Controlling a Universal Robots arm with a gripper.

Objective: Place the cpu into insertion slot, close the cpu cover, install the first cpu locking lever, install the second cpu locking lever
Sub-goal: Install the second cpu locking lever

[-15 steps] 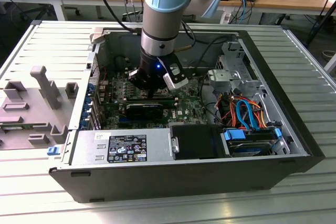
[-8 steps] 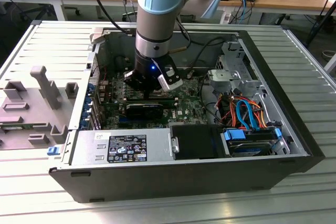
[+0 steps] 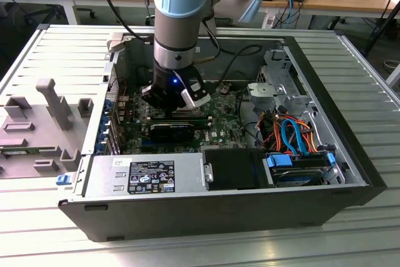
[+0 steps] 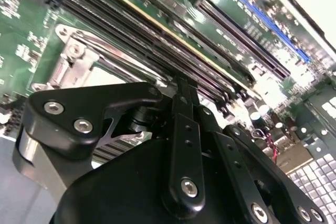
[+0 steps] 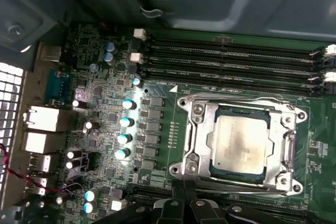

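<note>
An open computer case is seen lying on its side on a ribbed metal surface in the exterior view, with a grey fixture block set on the surface toward the exterior view's left. The arm is lowered into the case from above, and its gripper is held just over the green motherboard. A power supply is mounted along the near wall of the case, and a bundle of orange and blue cables is gathered toward the exterior view's right.

In the first wrist view, the insertion slot is shown as a square socket with a metal rim, bordered by long black memory slots. The cpu is seated flat inside the slot, its silver-grey top exposed. The cpu cover is laid down around the chip, so that the chip shows through its square window. A row of round capacitors is lined up beside the socket.

The jaws are seen close together with nothing held between them, their black tips set at the socket's edge, just beside the cpu and apart from it. In the second wrist view, the gripper is placed over the memory slots, with the metal socket frame beside it.
</note>
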